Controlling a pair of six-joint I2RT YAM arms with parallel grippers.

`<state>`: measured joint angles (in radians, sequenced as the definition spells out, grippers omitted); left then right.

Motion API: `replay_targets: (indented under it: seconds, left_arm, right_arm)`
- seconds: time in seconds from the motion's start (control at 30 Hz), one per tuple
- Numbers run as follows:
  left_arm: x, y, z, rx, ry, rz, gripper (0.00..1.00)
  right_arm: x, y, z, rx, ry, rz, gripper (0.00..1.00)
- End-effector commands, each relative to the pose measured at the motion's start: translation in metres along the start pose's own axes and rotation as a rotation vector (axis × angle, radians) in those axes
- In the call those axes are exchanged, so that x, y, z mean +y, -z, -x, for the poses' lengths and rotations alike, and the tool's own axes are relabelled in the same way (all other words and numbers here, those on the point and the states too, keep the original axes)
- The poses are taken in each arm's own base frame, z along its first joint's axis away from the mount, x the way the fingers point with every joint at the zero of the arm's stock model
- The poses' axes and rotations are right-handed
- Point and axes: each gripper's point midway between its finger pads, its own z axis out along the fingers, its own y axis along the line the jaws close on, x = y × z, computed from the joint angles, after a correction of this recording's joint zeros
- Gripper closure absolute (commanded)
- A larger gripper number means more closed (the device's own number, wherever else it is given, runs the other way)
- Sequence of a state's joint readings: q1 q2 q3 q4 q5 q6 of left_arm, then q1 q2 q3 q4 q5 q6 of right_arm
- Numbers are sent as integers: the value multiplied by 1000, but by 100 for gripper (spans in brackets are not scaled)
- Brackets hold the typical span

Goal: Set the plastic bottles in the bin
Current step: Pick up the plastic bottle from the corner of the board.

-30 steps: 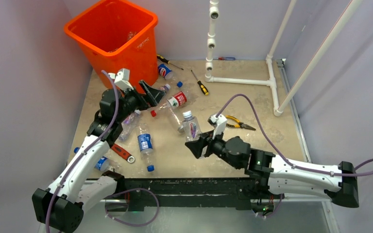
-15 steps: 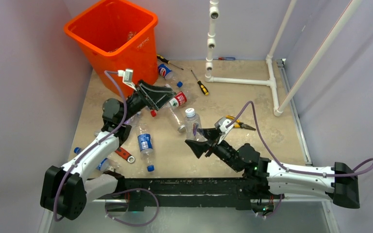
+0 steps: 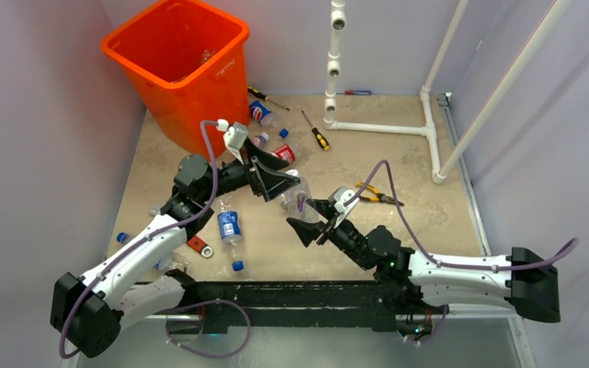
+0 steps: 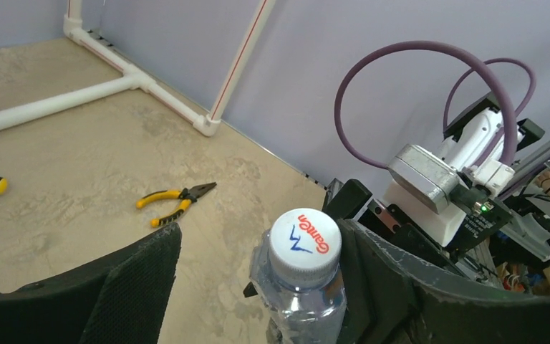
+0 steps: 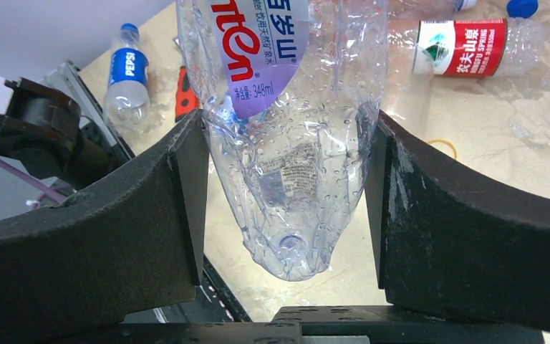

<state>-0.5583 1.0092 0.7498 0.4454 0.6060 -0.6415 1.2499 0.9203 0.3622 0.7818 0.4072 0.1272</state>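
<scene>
Currently right gripper (image 5: pixel 283 186) clamped on clear crinkled Ganten bottle (image 5: pixel 286 107), purple label, white round cap (image 4: pixel 305 242); left gripper (image 4: pixel 261 240) jaws apart, flanking cap. Orange square-mouthed bin (image 3: pixel 203 96) far-left, well apart.

White-capped clear plastic bottle (image 4: pixel 304 276) upright between left gripper (image 4: pixel 261 247) fingers, nearer 3 o'clock finger; yellow-handled pliers (image 4: pixel 175 201) at 10 o'clock.

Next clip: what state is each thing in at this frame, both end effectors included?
Ganten bottle: capped, held in the air.
Right end effector: shut on the Ganten bottle's lower end.
Left end effector: open, straddling its capped top.
Orange bin: upright, mouth open.
Pepsi bottle: lying down, blue cap on.
Pliers: lying flat, handles slightly spread.
</scene>
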Motion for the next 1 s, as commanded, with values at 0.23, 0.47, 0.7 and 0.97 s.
replay_targets:
  seconds: [0.23, 0.47, 0.7, 0.97]
  left_arm:
    - [-6, -4, 0, 9, -12, -38, 47]
    - [-13, -5, -2, 17, 15, -90, 45]
    - [-22, -5, -4, 18, 29, -138, 49]
    - [-32, -6, -9, 38, 42, -198, 58]
  right_arm:
    - [4, -6, 20, -69, 0, 6, 100]
    - [0, -9, 16, -56, 5, -23, 100]
    - [0, -15, 13, -46, 14, -36, 100]
    - [-7, -15, 16, -58, 2, -79, 100]
